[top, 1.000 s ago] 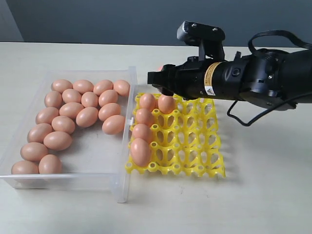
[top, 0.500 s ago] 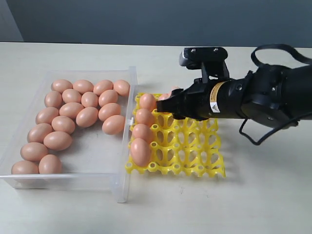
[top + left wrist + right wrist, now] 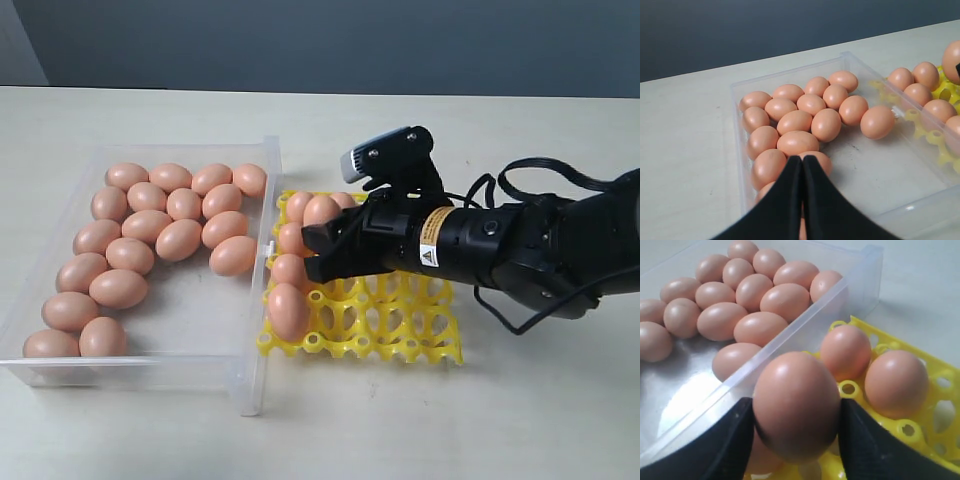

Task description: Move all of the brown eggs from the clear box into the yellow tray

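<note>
My right gripper (image 3: 318, 252) is shut on a brown egg (image 3: 796, 405) and holds it low over the left part of the yellow tray (image 3: 400, 320), just past the clear box's wall (image 3: 805, 335). Several brown eggs sit in the tray, most in its left column (image 3: 288, 310); two of them (image 3: 845, 352) show beyond the held egg. Many brown eggs (image 3: 150, 225) lie in the clear box (image 3: 130, 370). My left gripper (image 3: 801, 159) is shut and empty, hovering above the eggs (image 3: 795, 121) at one end of the box; the exterior view does not show it.
The box and tray stand side by side, touching, on a pale tabletop (image 3: 520, 420). In the exterior view, only the front part of the box floor (image 3: 190, 310) nearest the tray is bare. The right arm's black body and cable (image 3: 520, 250) stretch over the tray's right side.
The right gripper, carrying the egg, has come down and forward from the tray's far edge to just above its left-centre cups. The eggs in the box and tray have not moved.
</note>
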Controlling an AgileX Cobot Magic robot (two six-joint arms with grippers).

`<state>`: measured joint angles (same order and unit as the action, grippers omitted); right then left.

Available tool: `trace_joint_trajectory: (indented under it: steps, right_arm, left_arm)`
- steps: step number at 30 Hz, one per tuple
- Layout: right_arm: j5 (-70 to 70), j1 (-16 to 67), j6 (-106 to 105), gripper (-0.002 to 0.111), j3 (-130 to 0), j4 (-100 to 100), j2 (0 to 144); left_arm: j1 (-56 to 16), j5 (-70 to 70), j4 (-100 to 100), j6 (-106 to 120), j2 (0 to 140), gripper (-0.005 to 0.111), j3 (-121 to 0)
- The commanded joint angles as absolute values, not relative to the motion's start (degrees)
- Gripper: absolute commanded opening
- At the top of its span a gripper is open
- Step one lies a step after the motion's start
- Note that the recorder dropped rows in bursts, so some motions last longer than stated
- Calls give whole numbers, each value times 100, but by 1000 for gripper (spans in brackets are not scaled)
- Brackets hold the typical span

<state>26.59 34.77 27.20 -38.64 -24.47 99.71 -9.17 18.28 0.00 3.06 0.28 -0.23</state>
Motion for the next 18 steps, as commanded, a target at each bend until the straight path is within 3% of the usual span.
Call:
trace_joint_trajectory:
  steps: [1,18]
  right_arm:
    - [2802,3473,2342,-1,-3846,-2266,10158]
    - [3076,3473,1088,-1,-3857,-911,10529]
  left_arm:
    - [-924,1769,0,301,0,0,0]
    - [-924,1769,0,301,0,0,0]
